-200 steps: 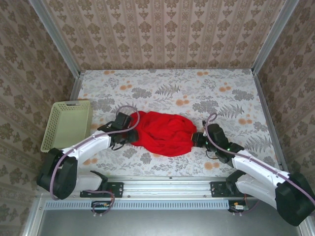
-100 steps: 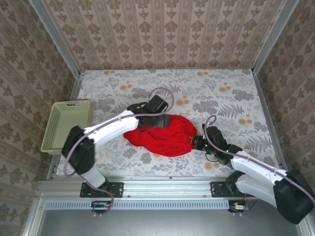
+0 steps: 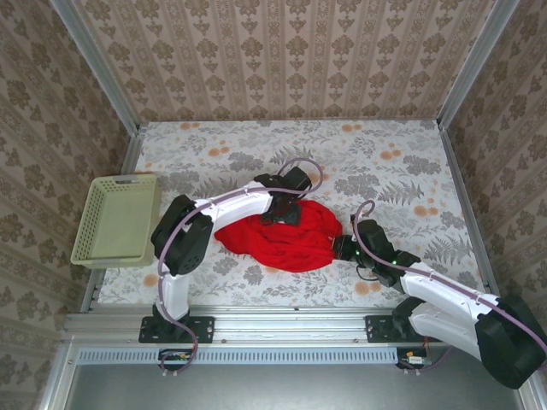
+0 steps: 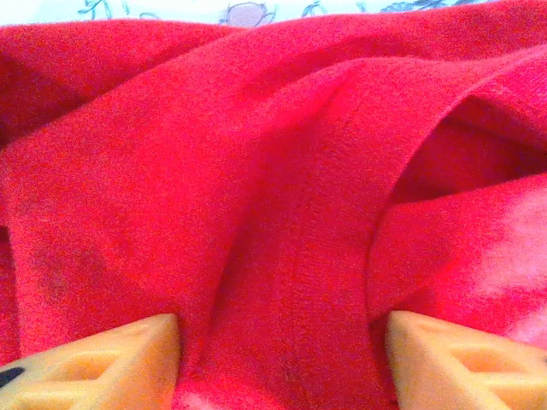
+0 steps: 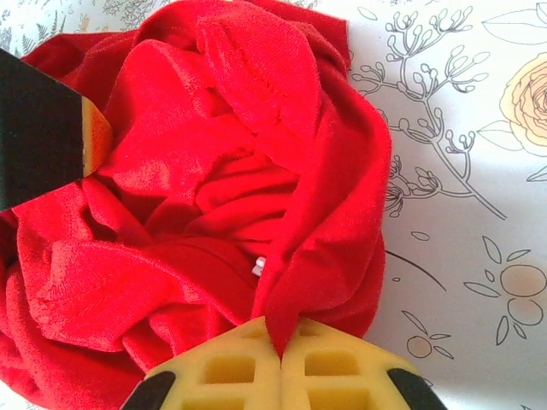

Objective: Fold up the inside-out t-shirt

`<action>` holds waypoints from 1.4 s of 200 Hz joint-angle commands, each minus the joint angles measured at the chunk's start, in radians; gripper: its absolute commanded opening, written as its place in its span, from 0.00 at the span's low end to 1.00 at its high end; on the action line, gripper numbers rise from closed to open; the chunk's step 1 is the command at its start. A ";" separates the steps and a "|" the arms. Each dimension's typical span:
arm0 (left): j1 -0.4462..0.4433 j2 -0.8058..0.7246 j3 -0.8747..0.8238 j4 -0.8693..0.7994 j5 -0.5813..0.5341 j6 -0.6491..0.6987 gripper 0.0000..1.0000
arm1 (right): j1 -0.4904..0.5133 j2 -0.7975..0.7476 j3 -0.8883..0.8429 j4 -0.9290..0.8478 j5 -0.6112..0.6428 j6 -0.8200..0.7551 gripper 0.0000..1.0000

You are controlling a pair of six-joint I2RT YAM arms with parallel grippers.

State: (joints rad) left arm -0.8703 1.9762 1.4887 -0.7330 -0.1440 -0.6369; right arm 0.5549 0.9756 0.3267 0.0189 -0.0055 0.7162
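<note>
Floral table [image 3: 385, 162], red t-shirt [image 3: 291, 243] crumpled at its centre. My left end effector [image 3: 280, 212] rests on its far edge, fingers apart; my right end effector [image 3: 340, 248] is clamped on the shirt's right edge.

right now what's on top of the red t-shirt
The left gripper sits on the far edge of the t-shirt, fingers spread either side of a cloth ridge. Whatever lies under the cloth is covered.

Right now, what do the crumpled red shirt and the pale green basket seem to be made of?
The crumpled red t-shirt: soft knit cloth, probably cotton; matte, fuzzy surface, loose folds. The pale green rectangular basket: likely moulded plastic; rigid gridded walls, even colour.
</note>
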 commanded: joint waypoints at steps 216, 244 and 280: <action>0.023 -0.592 0.329 0.146 -0.175 0.379 0.00 | -0.111 0.017 0.964 -0.412 0.019 -0.395 0.00; 0.088 -0.680 -0.001 0.215 -0.105 0.281 0.00 | -0.110 -0.026 0.657 -0.323 0.001 -0.282 0.00; 0.139 -0.638 -0.298 0.245 0.083 0.157 0.00 | -0.065 0.044 0.282 -0.145 -0.092 -0.095 0.00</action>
State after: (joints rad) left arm -0.7410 1.2682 1.3750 -0.4927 -0.1974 -0.3813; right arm 0.4519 0.9703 0.7986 -0.2035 -0.0204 0.4713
